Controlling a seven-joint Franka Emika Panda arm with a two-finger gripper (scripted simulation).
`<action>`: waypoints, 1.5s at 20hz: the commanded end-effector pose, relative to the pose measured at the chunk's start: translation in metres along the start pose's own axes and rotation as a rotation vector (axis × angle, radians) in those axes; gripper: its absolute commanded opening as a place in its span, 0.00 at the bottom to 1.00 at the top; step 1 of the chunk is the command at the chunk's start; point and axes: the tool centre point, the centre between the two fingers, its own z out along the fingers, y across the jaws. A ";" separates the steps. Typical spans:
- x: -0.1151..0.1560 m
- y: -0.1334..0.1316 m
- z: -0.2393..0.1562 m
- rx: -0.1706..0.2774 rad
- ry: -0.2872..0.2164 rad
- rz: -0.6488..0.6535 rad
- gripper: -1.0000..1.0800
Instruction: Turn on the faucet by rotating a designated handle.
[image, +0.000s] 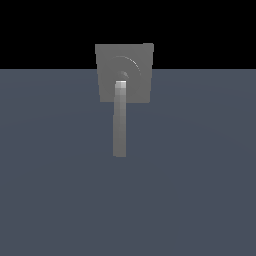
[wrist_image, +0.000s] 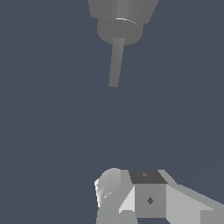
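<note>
Handle sitting in upper centre of exterior view, running down from hub of faucet, brighter at hub end. Faucet plate straddling horizon line. Gripper appearing only in wrist view, well apart from handle; grip state impossible to tell.

Square grey faucet plate standing at floor's far edge; handle bar extending from hub toward camera, brightest at hub end
</note>
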 end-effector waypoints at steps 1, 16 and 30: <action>0.000 0.000 0.000 0.000 0.000 0.000 0.00; 0.004 -0.020 0.001 0.008 0.004 -0.022 0.00; 0.008 -0.012 -0.021 -0.257 0.103 -0.184 0.00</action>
